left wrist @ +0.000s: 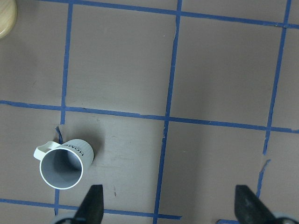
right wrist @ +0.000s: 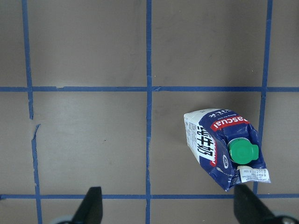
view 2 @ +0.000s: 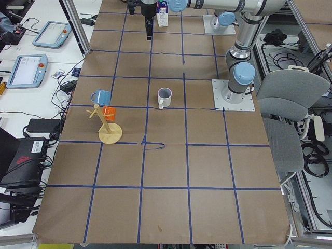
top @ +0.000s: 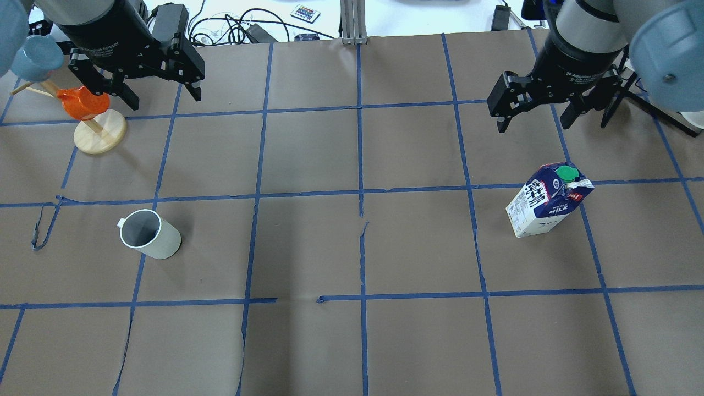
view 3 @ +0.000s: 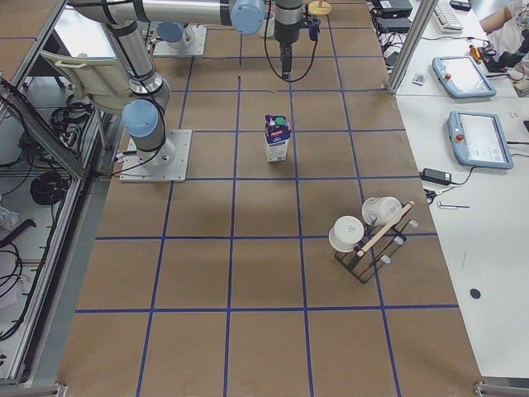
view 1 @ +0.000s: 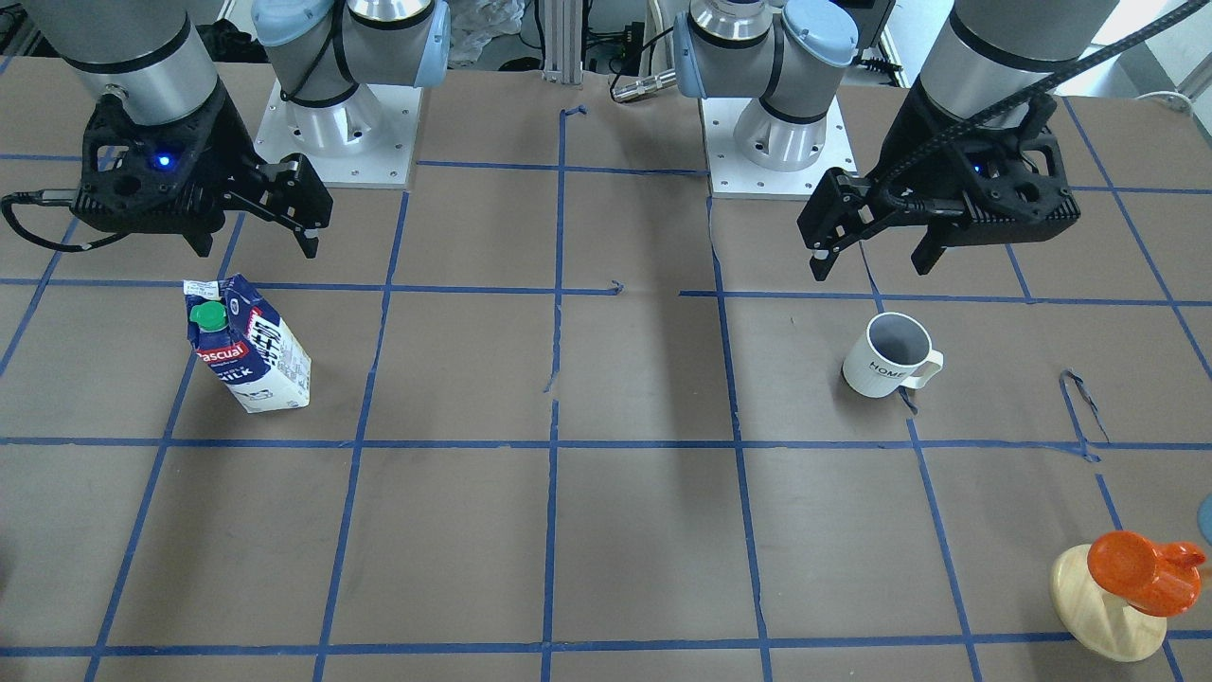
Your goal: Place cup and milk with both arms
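The white cup (view 1: 890, 355) stands upright on the brown table, handle to the side; it also shows in the overhead view (top: 149, 235) and the left wrist view (left wrist: 63, 163). My left gripper (view 1: 871, 265) hangs open and empty above the table, behind the cup (view 2: 164, 96). The blue-and-white milk carton (view 1: 248, 346) with a green cap stands upright; it also shows in the overhead view (top: 547, 201) and the right wrist view (right wrist: 224, 147). My right gripper (view 1: 256, 248) hangs open and empty above and behind the carton (view 3: 278, 139).
A wooden mug tree (top: 91, 118) with an orange cup (view 1: 1136, 568) and a blue cup (view 2: 101, 97) stands at the table's far left edge. A black rack with white cups (view 3: 368, 236) stands at the right end. The arm bases (view 1: 341, 123) are bolted at the robot's side.
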